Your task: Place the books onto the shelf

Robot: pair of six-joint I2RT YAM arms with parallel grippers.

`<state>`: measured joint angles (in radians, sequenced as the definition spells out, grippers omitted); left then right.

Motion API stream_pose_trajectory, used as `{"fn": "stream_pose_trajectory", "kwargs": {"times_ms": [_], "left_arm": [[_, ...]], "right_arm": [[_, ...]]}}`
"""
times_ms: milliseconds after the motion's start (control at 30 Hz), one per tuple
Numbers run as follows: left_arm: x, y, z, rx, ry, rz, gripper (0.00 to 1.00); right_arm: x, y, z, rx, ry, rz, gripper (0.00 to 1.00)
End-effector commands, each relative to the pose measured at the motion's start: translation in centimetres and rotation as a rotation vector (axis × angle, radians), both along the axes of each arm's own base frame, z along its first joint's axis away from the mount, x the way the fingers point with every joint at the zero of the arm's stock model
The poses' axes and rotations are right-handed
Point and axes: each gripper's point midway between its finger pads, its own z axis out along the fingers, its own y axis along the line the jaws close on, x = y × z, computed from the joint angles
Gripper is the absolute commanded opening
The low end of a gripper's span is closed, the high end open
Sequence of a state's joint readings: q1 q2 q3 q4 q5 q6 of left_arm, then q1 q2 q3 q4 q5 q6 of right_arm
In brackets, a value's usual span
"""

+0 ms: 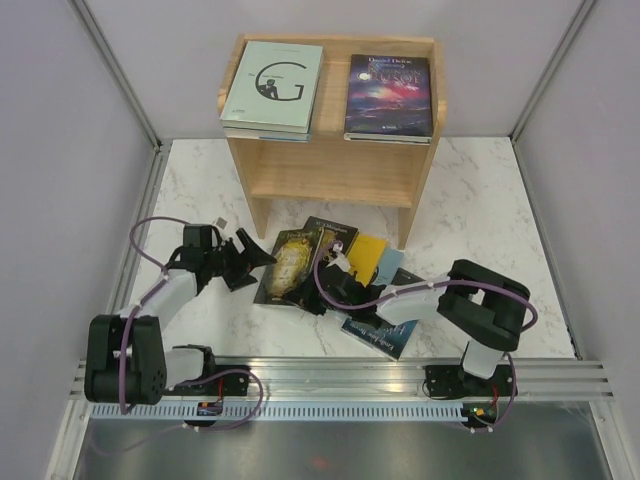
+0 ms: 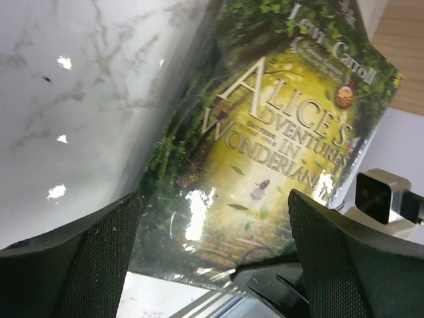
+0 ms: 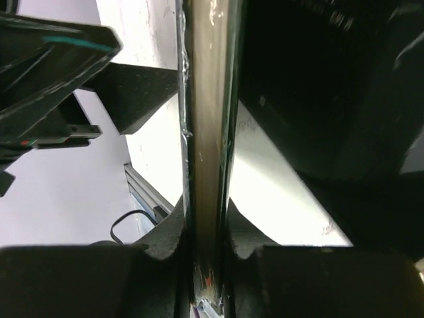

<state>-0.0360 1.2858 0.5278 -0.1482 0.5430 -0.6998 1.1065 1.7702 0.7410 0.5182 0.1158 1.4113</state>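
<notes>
The right gripper [image 3: 207, 232] was pressed together on a thin book seen edge-on between its fingers [image 3: 159, 265], pinching it close to the edge. The greenish-gold sheen along that edge suggests it was the dark green-gold book [image 2: 265, 165], though the wrist view alone does not settle it. That book lay tilted directly ahead of the left gripper [image 1: 252, 265], whose jaws were spread wide and held nothing. Its two black pads [image 2: 99, 258] stood on either side of the book's nearer edge, and I cannot tell whether they touched it.

Beyond both grippers stood the shelf [image 1: 340, 42], with a pale green book [image 1: 275, 85] and a purple book [image 1: 390, 95] lying flat on its top board. Just beside the right gripper, on the table [image 1: 480, 200], lay a loose pile containing a black book [image 1: 335, 235], a yellow book [image 1: 366, 255] and a blue book [image 1: 380, 335].

The held book was probably light but stiff. Thin as it was, it stayed straight in a pinch at one edge. Its glossy cover threw back glare, so it may have been slick between the pads. A deeper bite, or a hold nearer the stiffer spine, would have been safer than a corner. The spread left gripper looked well placed to steady the free edge.
</notes>
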Motion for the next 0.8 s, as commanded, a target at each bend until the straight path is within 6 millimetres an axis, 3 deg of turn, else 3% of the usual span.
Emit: {"fn": "stream_pose_trajectory", "kwargs": {"times_ms": [0,100,133,200,300,400,600,733,767], "left_arm": [[-1.3,-0.8,3.4,-0.045,-0.056,-0.035,0.93],[-1.7,-0.7,5.6,-0.041,-0.137,-0.034,0.93],[-1.8,-0.8,7.2,-0.048,-0.206,-0.037,0.94],[-2.4,-1.1,8.6,-0.081,-0.262,-0.040,0.95],[-3.1,-1.5,11.0,-0.121,-0.367,-0.052,0.95],[-3.7,-2.2,13.7,-0.178,-0.466,-0.073,0.96],[-5.7,-3.7,19.4,-0.326,-0.668,-0.163,0.97],[-7.2,-4.5,21.0,-0.410,-0.724,-0.231,0.95],[-7.4,-4.6,20.9,-0.419,-0.716,-0.239,0.93]], "right_arm": [[0.0,-0.7,4.2,0.000,-0.110,-0.005,0.00],[-0.7,-1.9,6.3,-0.032,-0.145,0.003,0.00],[-1.2,-2.2,8.7,0.002,-0.175,0.008,0.00],[-1.7,-2.9,10.3,0.016,-0.187,0.014,0.00],[-3.0,-3.5,15.4,0.116,-0.224,0.049,0.00],[-4.8,-3.5,18.4,0.196,-0.237,0.118,0.00],[-7.0,-3.9,21.5,0.357,-0.238,0.184,0.00],[-8.0,-3.7,22.9,0.434,-0.255,0.221,0.00],[-8.7,-3.7,24.3,0.500,-0.280,0.251,0.00]]}}
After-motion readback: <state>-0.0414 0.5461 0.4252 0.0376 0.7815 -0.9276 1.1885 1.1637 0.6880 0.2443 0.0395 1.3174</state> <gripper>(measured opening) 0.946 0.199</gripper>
